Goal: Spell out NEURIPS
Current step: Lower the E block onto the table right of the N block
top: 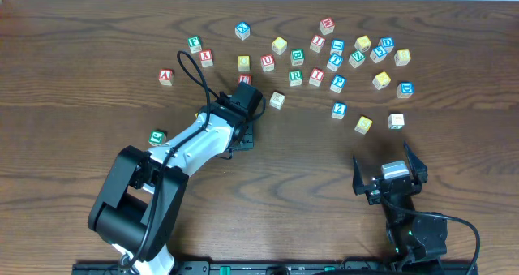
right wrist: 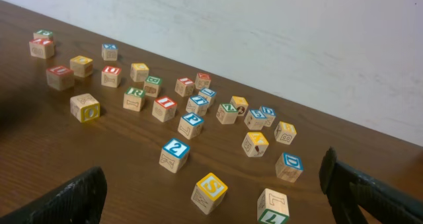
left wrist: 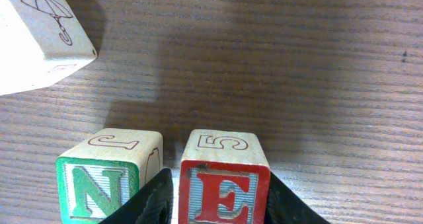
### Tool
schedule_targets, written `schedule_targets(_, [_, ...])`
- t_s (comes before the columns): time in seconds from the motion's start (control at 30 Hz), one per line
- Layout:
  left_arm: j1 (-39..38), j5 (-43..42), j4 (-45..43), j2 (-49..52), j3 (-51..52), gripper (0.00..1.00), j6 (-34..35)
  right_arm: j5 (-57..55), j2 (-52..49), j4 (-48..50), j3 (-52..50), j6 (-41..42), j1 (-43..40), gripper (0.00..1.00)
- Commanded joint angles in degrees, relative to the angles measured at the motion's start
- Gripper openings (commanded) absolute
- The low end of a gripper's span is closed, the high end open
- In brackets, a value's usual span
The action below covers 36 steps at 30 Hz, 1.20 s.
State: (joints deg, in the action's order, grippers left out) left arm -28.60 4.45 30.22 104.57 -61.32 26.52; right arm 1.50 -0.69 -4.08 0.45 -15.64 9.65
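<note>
Fingers [left wrist: 155,201] of the left gripper [left wrist: 219,196] pinch the red E cube [left wrist: 225,184], its edge just beside the green N cube [left wrist: 99,187], perhaps barely apart; bare table [left wrist: 297,65] lies beyond. Right gripper [top: 387,166] hangs spread wide.

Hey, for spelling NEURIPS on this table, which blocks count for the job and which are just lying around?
For the job: N cube, E cube held in the left hand, U cube, R cube, I cube, P cube, S cube.
Lying about: A cube, 2 cube, 7 cube, D cube.
</note>
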Motion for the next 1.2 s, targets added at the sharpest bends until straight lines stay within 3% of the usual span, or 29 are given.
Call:
schedule_targets(0.0, [0.2,0.11,0.33,-0.96,-1.36,0.4,-1.18,-0.46,0.31,-0.22,-0.13,0.81,-0.72,0.99])
schedule_targets(1.17, [0.2,-0.52,-0.57,-0.96,-1.73,0.4,-0.7,-0.48,0.31,-0.24,-0.13,0.81,-0.72,0.99])
